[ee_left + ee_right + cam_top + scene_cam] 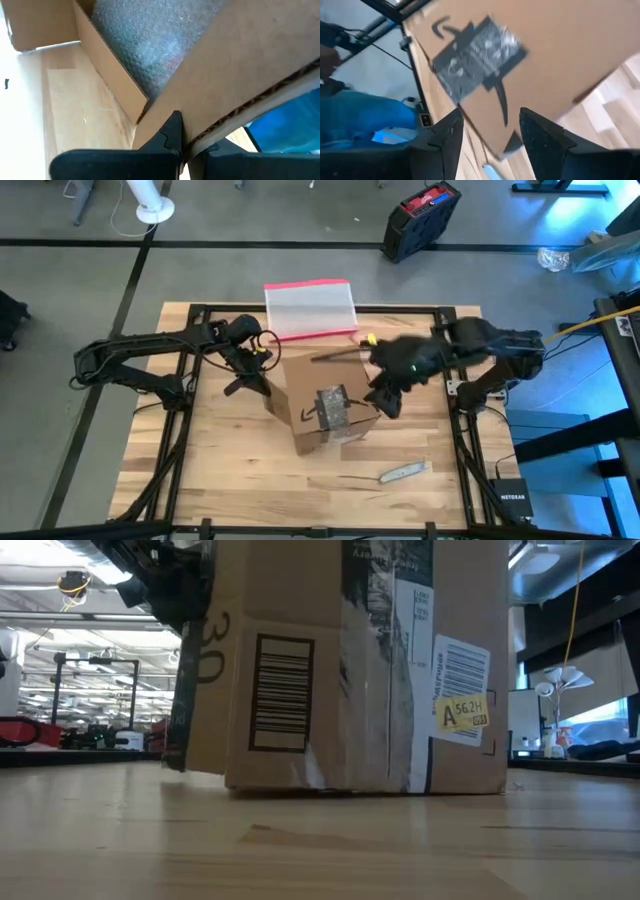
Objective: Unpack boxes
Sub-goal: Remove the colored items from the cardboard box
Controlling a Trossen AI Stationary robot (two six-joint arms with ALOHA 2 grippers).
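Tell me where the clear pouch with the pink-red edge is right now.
In the high view the clear pouch lies flat at the table's far edge, just beyond the cardboard box, between the left gripper and the right gripper.

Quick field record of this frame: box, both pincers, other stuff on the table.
box: brown cardboard box mid-table, taped, flap open, bubble wrap inside
left pincer: shut on a box flap edge, at the box's left side
right pincer: open, at the box's right side, not holding anything
pouch: clear pouch with red edge at the table's far edge
other: small flat strip on the table near the front right
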